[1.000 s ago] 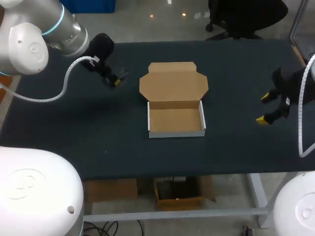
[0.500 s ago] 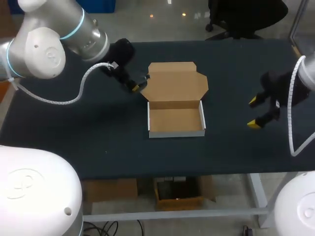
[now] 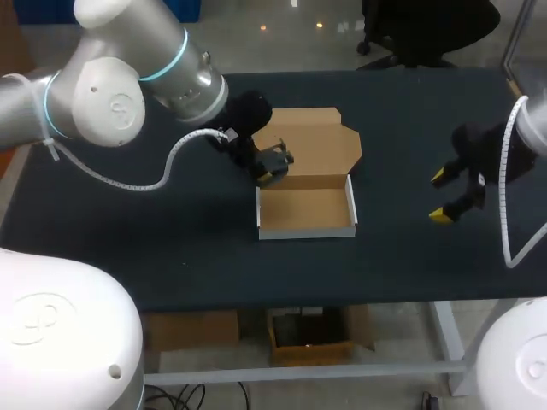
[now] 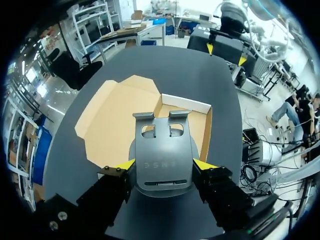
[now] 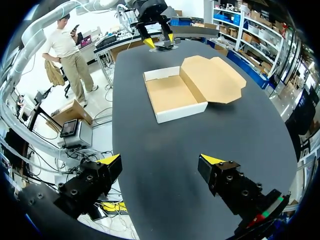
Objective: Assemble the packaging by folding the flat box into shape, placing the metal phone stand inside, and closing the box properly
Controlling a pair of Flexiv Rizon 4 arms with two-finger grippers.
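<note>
The folded cardboard box [image 3: 306,211] lies mid-table with white outer walls and its lid [image 3: 303,141] flat open behind it. My left gripper [image 3: 272,165] hangs over the box's back left corner, shut on the grey metal phone stand [image 4: 163,159], which both yellow-tipped fingers clamp from the sides. In the left wrist view the box [image 4: 202,130] lies just ahead of the stand. My right gripper [image 3: 446,196] stands open and empty to the right of the box. From the right wrist view the box [image 5: 172,96] lies well ahead of that gripper [image 5: 162,161], with the left gripper [image 5: 159,41] and stand beyond it.
The dark table top [image 3: 171,239] stretches bare to the left and front of the box. Its front edge [image 3: 325,301] runs below the box, and the right edge lies close to my right arm.
My left arm has carried the phone stand rightward from the table's left part to the box's back left corner. The right gripper shifted slightly left early on, then stayed.
</note>
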